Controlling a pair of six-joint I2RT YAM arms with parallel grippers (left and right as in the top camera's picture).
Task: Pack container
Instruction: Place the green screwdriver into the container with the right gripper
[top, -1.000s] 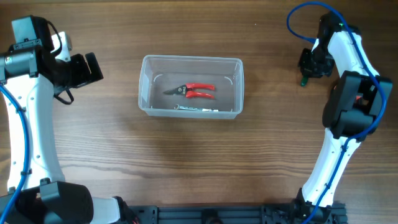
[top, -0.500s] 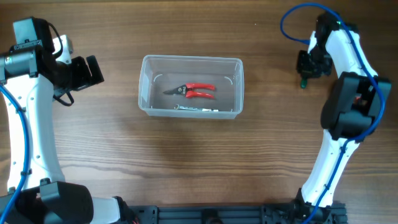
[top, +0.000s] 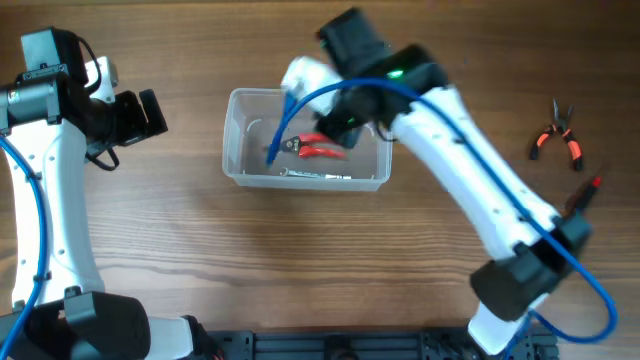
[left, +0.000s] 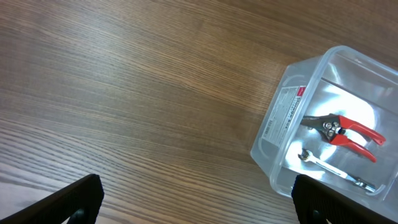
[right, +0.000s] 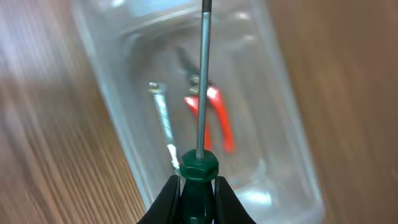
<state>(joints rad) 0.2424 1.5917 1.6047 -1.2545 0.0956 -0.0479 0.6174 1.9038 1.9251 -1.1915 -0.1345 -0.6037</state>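
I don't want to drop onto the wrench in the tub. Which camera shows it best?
Left wrist: the wrench lies sharp and unobstructed on the floor of the container, beside the red pliers. Overhead shows only a thin silver strip along one long wall. Right wrist shows it blurred, beside the screwdriver shaft.
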